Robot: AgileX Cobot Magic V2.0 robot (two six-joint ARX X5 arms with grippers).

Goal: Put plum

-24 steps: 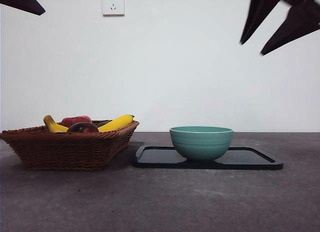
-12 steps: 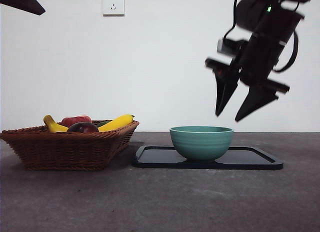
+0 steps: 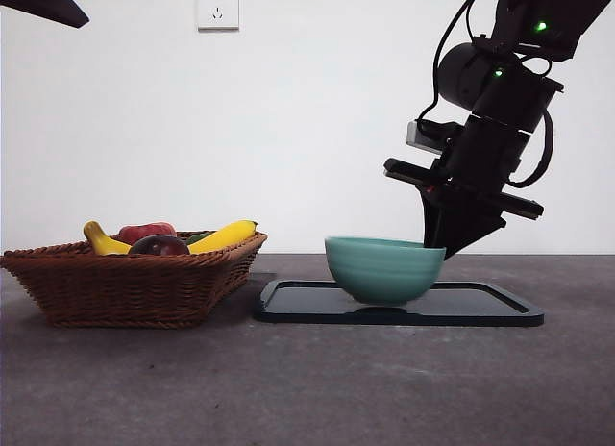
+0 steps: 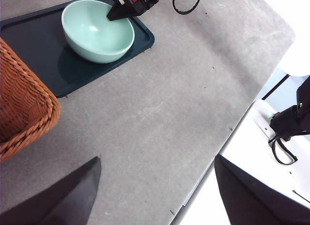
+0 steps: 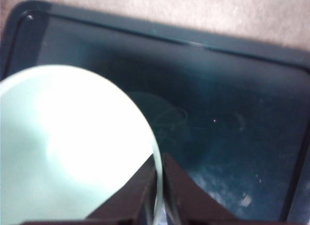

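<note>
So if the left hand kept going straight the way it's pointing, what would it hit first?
Probably the bare grey table. In its wrist view the left hand hangs open above empty tabletop, with the wicker basket off to one side and the bowl and tray farther on. Depth is uncertain.

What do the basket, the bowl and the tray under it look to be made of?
Basket: brown woven wicker, going by the visible weave. Bowl: pale green, smooth and faintly ridged, likely glazed ceramic, possibly plastic; the right end effector is clamped on its rim. Tray: dark, slightly glossy, probably plastic.
</note>
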